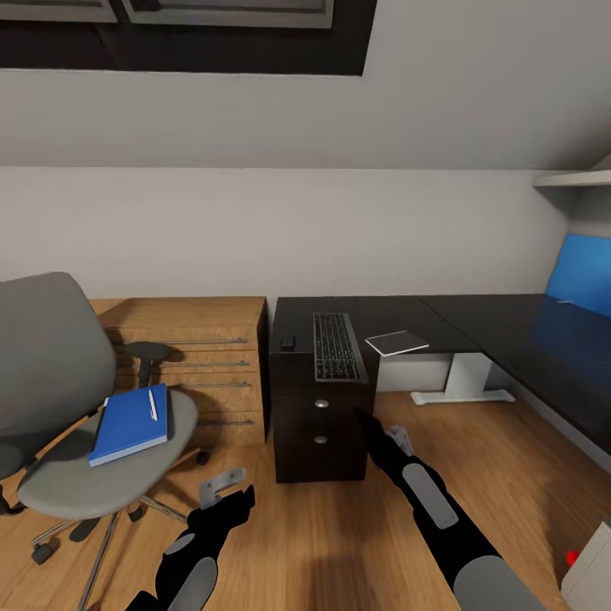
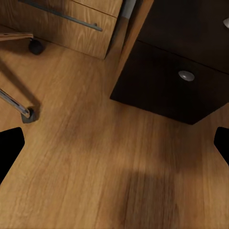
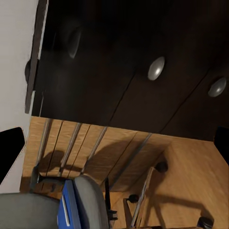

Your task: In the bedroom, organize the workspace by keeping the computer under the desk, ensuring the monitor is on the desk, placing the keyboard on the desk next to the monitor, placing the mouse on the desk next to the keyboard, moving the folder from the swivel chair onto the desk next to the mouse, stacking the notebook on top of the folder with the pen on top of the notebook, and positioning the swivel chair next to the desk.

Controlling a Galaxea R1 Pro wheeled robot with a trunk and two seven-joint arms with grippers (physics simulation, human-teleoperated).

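Observation:
The swivel chair (image 1: pixel 76 424) stands at the left with the blue folder (image 1: pixel 131 422) flat on its seat and the white pen (image 1: pixel 153 404) lying on the folder. On the black desk (image 1: pixel 475 318), above the drawer unit (image 1: pixel 321 424), lie the keyboard (image 1: pixel 335 346), the small black mouse (image 1: pixel 288 343) to its left, and the grey notebook (image 1: pixel 397 342) to its right. A blue panel (image 1: pixel 584 276), apparently the monitor, stands at the desk's right end. A pale box (image 1: pixel 590 568), apparently the computer, sits on the floor at the lower right. My left gripper (image 1: pixel 227 496) (image 2: pixel 114 148) and right gripper (image 1: pixel 383 434) (image 3: pixel 114 148) hang open and empty over the floor before the drawers.
A light wooden dresser (image 1: pixel 199 356) with bar handles stands between chair and desk, against the grey wall. The chair's chrome legs and casters (image 2: pixel 28 114) lie close to my left gripper. Wood floor (image 1: pixel 331 526) stretches in front of the drawers. White desk legs (image 1: pixel 462 382) stand further back.

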